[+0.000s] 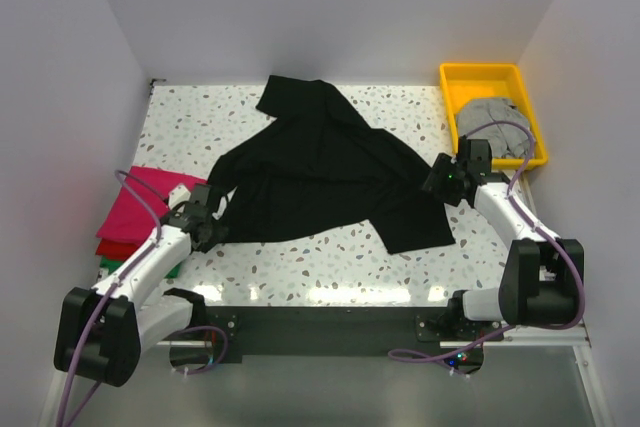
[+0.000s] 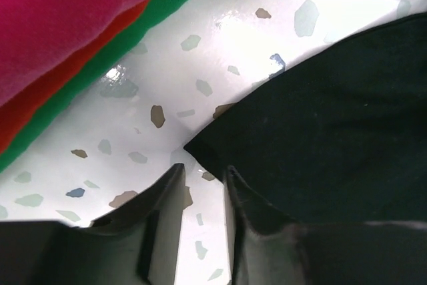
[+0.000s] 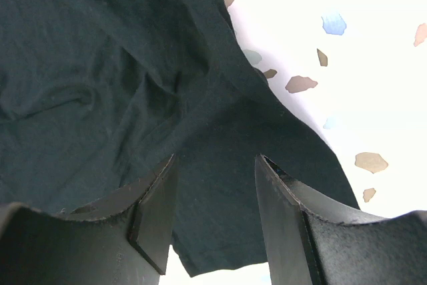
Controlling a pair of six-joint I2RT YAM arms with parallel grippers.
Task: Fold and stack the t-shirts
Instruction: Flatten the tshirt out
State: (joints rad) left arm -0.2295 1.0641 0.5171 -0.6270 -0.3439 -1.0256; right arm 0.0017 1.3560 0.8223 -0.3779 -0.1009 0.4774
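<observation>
Speckled worktop [image 1: 330, 257] w/ black shirt [image 1: 320, 172] spread crumpled across the middle. Yellow tray [image 1: 480, 75] at far R corner, grey shirt [image 1: 490, 117] bunched in it. At L edge a folded stack: magenta shirt [image 1: 140, 202] on top, red shirt [image 1: 115, 246] under it, green shirt [image 2: 133, 35] at bottom. L jaws parted a little, nothing between, just beside black shirt's L corner. R jaws half open over its R edge, not pinching.

Black t-shirt [image 2: 327, 138] corner beside parted fingers [image 2: 165, 213], magenta t-shirt [image 2: 67, 18] over red t-shirt [image 2: 20, 121], green t-shirt [image 2: 133, 37], seemingly folded
</observation>
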